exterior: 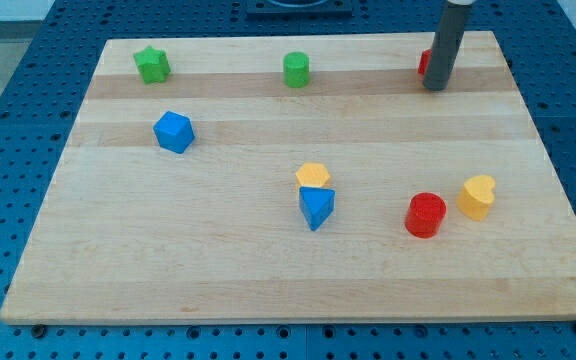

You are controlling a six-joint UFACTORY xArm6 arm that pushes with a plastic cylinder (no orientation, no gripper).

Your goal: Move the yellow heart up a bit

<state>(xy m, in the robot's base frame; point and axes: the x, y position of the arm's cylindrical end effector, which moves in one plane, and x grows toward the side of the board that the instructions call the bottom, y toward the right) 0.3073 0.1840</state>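
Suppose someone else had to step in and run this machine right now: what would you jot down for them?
My tip: near the view's top right of the board, beside a red block that the rod mostly hides; whether they touch is unclear. It is far from the job's block.

Yellow heart: near the view's lower right, close beside the red cylinder, which sits to its left and slightly lower.

Done: nothing visible; the tip has not reached the heart.

Left: bring the tip below the heart, then push it toward the view's top a little, probably steering clear of the red cylinder.
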